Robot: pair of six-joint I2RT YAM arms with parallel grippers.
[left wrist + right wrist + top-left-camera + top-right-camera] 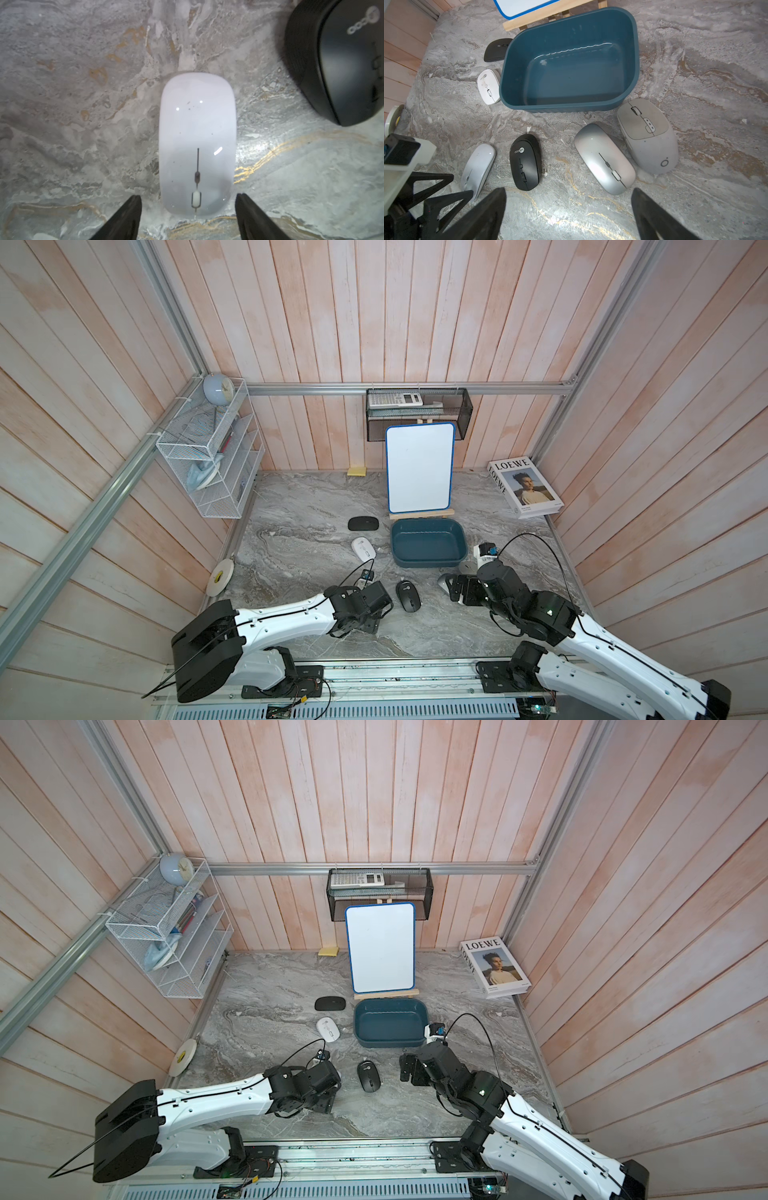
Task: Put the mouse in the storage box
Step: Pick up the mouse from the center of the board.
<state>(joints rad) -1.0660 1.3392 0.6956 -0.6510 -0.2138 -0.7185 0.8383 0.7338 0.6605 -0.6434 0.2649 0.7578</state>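
while it lies flat on the grey marble-look table (pixel 83 104), veined with gold, the glossy white mouse (pixel 197 141) shows as a smooth, slim oblong with rounded ends.
place: on the robot's left of the matt black mouse (pixel 525 162), near it but apart; on the robot's side of the storage box (pixel 562 108), outside it.
long axis: roughly from the robot toward the back wall, about parallel to the matt black mouse; wheel end toward the robot.
left gripper (pixel 187 196): black fingers set one each side of the wheel end, a thin gap at either side, gripping nothing.
right gripper (pixel 568 193): jaws wide, holding nothing, above the table near a silver mouse (pixel 604 160) and a stout grey mouse (pixel 648 135).
storage box: shallow dark teal plastic tub, rectangular, rounded corners, smooth walls; one pale fleck on its floor.
small white mouse (pixel 489 86): just beside the box.
flat black mouse (pixel 496 49): beyond that.
black mesh basket (pixel 461 414), back wall: holds a calculator (pixel 395 399).
white wire rack (pixel 183 450): pale round clock (pixel 218 388) on top.
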